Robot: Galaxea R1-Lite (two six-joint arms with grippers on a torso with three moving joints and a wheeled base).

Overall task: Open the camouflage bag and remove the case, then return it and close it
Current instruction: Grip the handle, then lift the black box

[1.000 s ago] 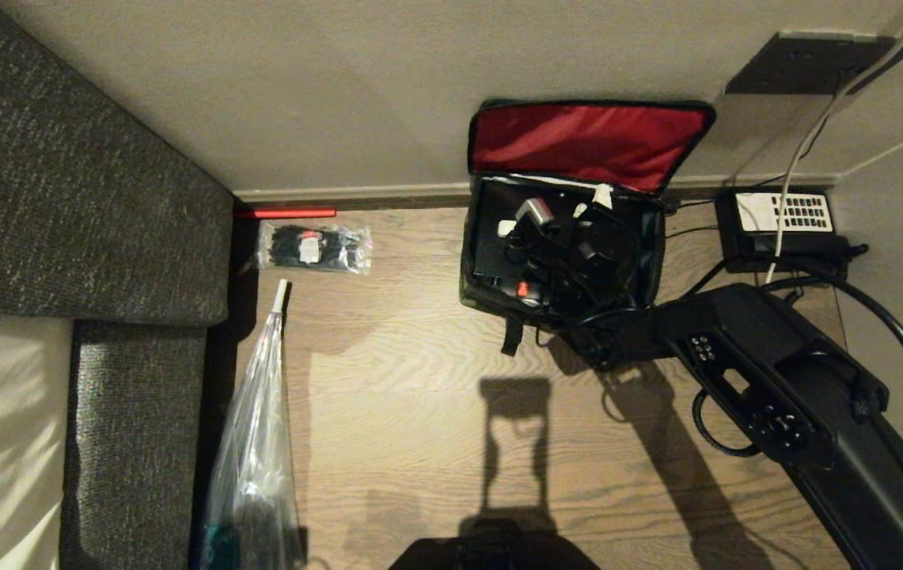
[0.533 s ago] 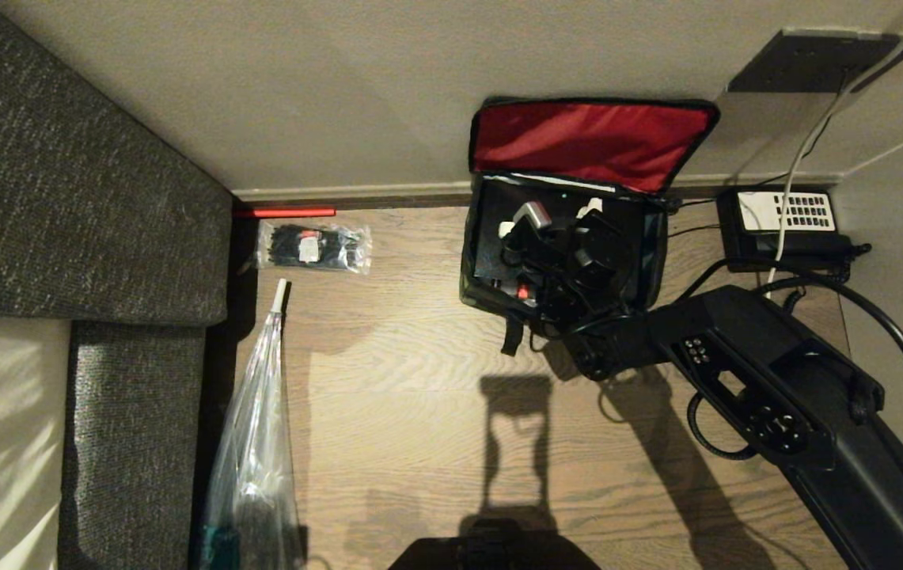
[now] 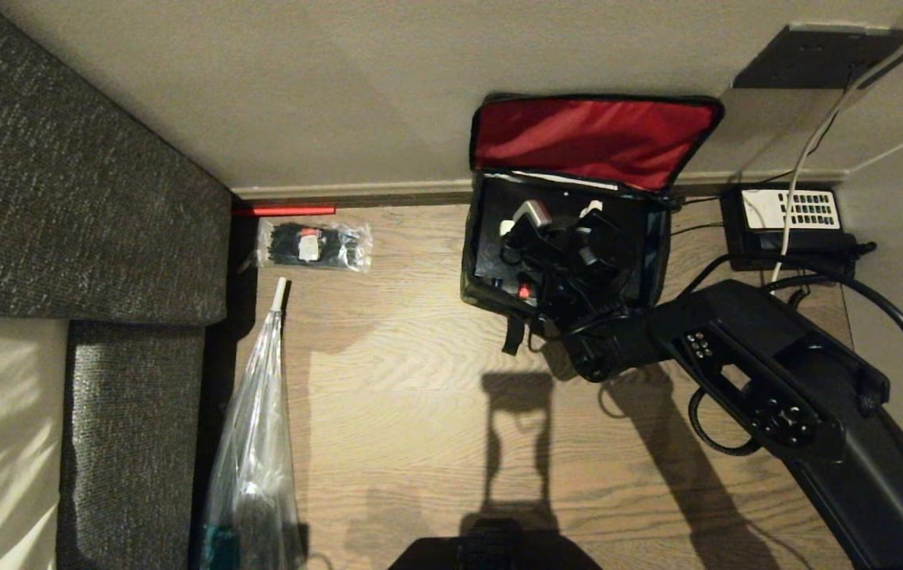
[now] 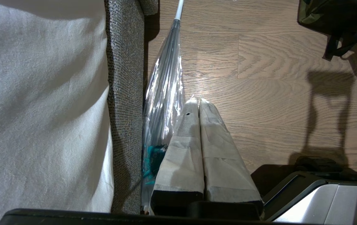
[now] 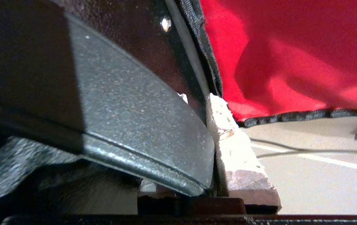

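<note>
While my right arm (image 3: 775, 380) reaches in from the lower right across the wood floor (image 3: 419, 380), its wrist bends down into the open camouflage bag (image 3: 476, 294), which stands against the wall with its red-lined lid (image 3: 589, 138) flipped up behind it. The case (image 3: 495, 257) sits inside the bag, filling most of it. The right gripper (image 3: 570, 237) is down on top of the case, and in the right wrist view its taped finger (image 5: 237, 150) is pressed against the black handle (image 5: 140, 134), so the jaws are clamped onto that handle. A second ago the fingers stood wider apart over the case; now they have drawn together, and the forearm has edged slightly toward the bag. The left gripper (image 4: 197, 137) hangs parked beside the sofa (image 4: 125, 93), fingers pressed together on nothing, next to a clear plastic-wrapped umbrella (image 4: 165, 78). Room is tight on the right, where a black telephone (image 3: 787, 222) and its cables sit near the bag; the left side of the bag faces bare floor up to a small clear packet (image 3: 313, 247).
</note>
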